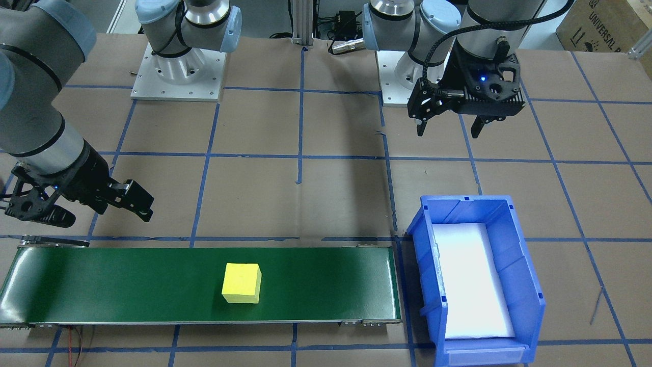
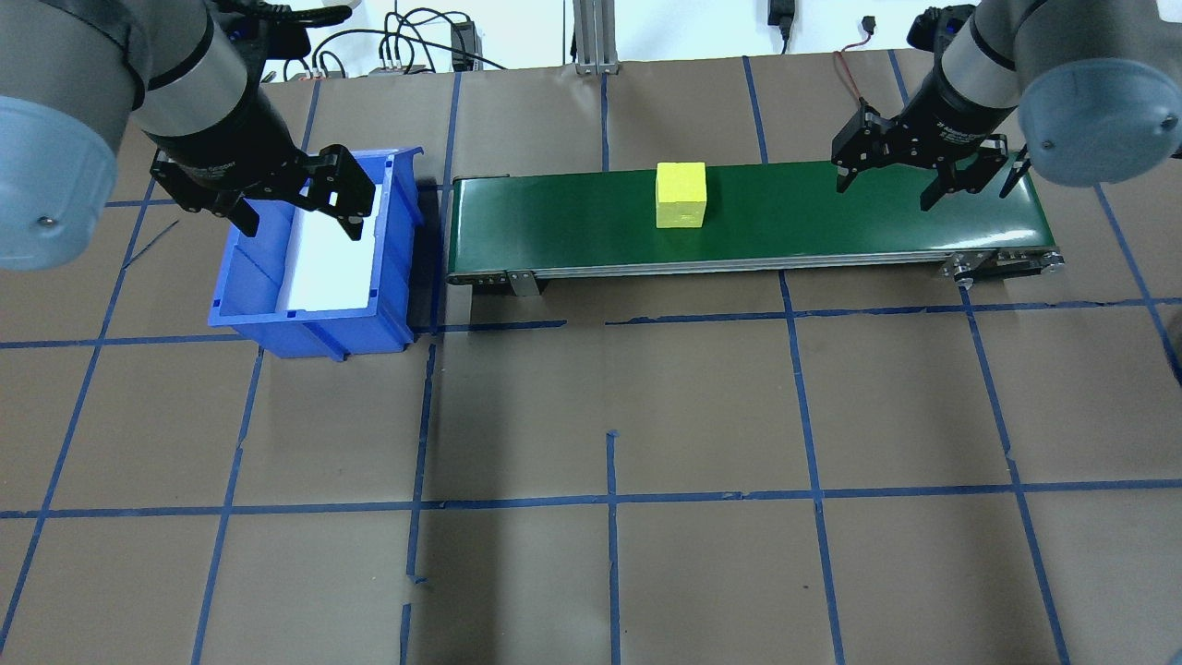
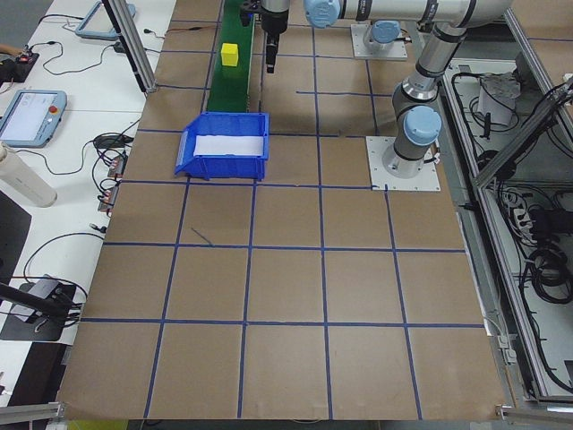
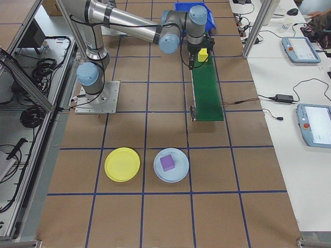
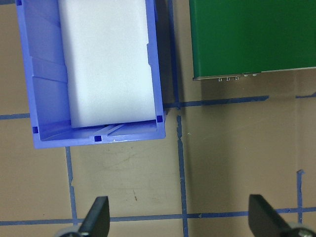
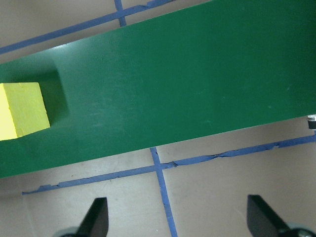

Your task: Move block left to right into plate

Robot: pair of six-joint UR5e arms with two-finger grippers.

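The yellow block (image 2: 681,194) sits mid-belt (image 2: 794,217), off to the side of the open, empty right pincer (image 2: 885,183), so a late or skewed grab could knock it off before it reaches the far yellow plate (image 4: 122,164), while the left pincer (image 2: 297,211) hangs open near the bin (image 2: 277,314).

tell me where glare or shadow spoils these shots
Front-facing view: the white liner in the blue bin is blown out. Overhead view: arm shadows fall on the table. Right wrist view: the yellow block casts a shadow on the green belt; all sharp.
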